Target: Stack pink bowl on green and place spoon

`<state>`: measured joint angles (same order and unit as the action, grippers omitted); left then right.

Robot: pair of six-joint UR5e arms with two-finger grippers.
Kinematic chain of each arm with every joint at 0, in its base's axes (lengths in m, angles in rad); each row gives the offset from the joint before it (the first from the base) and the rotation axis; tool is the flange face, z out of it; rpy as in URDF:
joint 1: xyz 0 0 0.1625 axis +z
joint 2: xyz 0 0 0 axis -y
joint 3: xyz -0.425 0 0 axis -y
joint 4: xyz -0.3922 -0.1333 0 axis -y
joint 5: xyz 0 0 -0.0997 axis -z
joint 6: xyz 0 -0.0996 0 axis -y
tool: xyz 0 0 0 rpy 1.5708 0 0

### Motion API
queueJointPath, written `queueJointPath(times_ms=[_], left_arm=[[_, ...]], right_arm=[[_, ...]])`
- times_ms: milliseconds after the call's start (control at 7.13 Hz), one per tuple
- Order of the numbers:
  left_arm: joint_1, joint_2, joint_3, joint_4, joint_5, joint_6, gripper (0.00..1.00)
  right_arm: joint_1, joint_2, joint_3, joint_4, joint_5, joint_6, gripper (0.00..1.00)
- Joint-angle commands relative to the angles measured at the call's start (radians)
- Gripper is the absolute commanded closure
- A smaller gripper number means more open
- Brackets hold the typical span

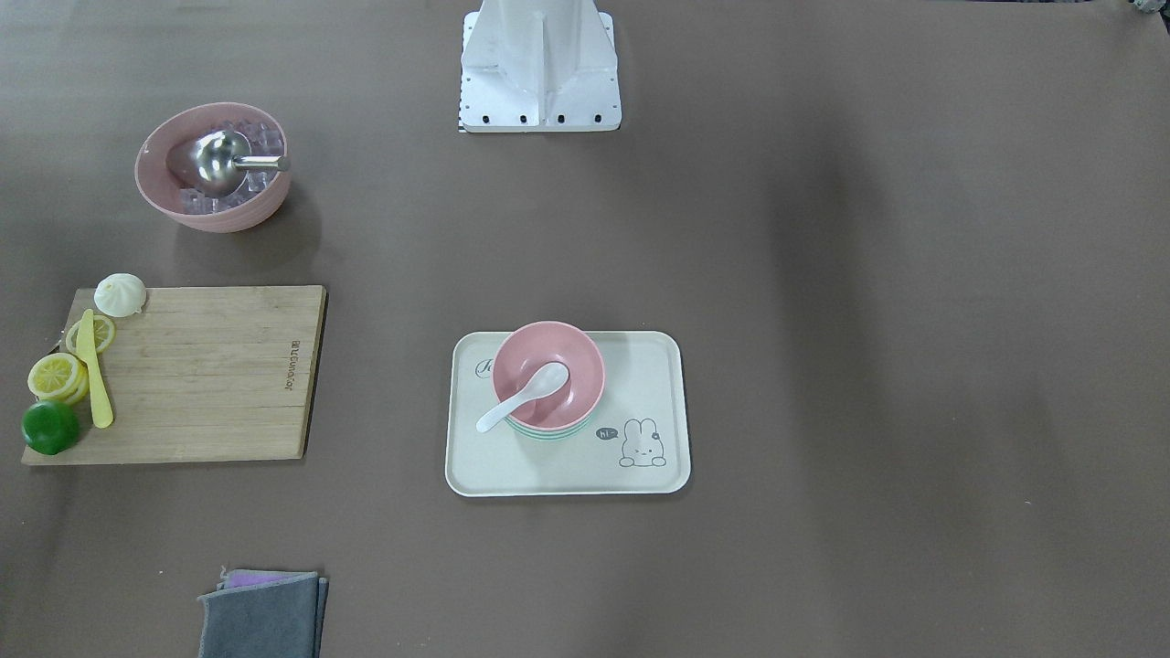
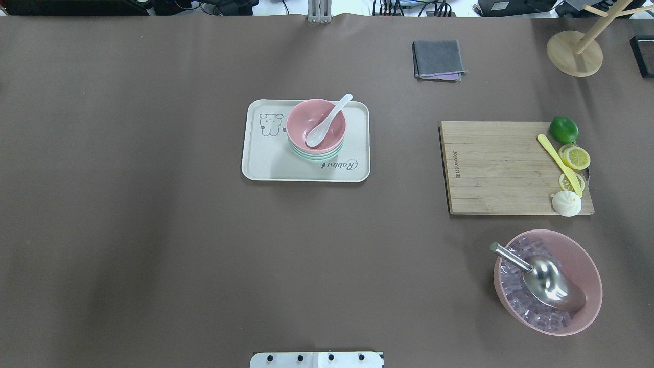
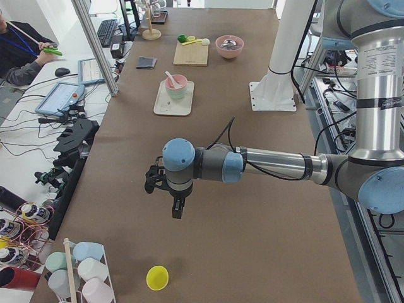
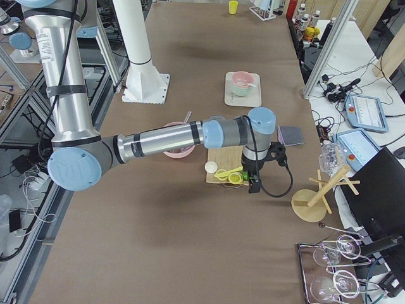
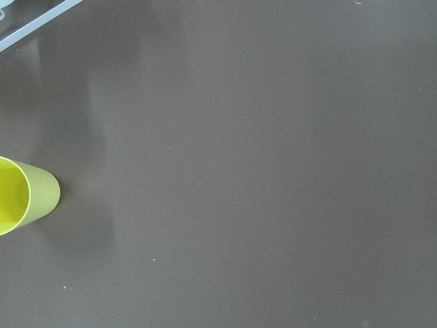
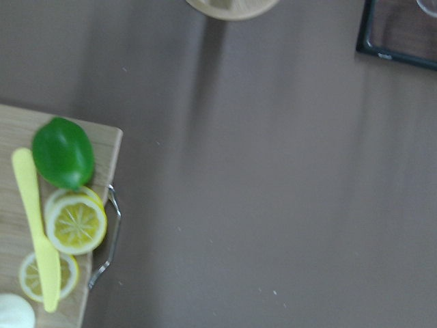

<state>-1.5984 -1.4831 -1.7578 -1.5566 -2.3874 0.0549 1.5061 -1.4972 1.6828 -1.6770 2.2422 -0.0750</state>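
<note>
A small pink bowl (image 2: 316, 125) sits stacked on a green bowl (image 2: 317, 155) on the cream rabbit tray (image 2: 265, 163) at mid-table. A white spoon (image 2: 328, 120) lies in the pink bowl, its handle over the rim. The stack also shows in the front view, with the pink bowl (image 1: 548, 375) and spoon (image 1: 523, 396). My left gripper (image 3: 178, 211) hangs over bare table far from the tray, near a yellow cup. My right gripper (image 4: 254, 185) hovers past the cutting board's end. Both show only in side views, so I cannot tell whether they are open or shut.
A wooden cutting board (image 2: 500, 168) carries a lime (image 2: 564, 129), lemon slices (image 2: 575, 157), a yellow knife (image 2: 559, 163) and a white bun (image 2: 566, 203). A large pink bowl (image 2: 587, 260) holds ice cubes and a metal scoop (image 2: 549, 281). Also a grey cloth (image 2: 438, 59), a wooden stand (image 2: 575, 51) and a yellow cup (image 5: 24, 195).
</note>
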Motion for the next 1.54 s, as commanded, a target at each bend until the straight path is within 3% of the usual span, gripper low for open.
queueJointPath(times_ms=[0, 1402], left_arm=[[0.002, -0.005, -0.002, 0.004, 0.005, -0.001, 0.02], [0.003, 0.012, 0.040, -0.011, -0.007, -0.006, 0.02]], right_arm=[[0.090, -0.170, 0.008, 0.003, 0.008, -0.078, 0.00], [0.103, -0.215, 0.008, 0.056, 0.045, -0.074, 0.00]])
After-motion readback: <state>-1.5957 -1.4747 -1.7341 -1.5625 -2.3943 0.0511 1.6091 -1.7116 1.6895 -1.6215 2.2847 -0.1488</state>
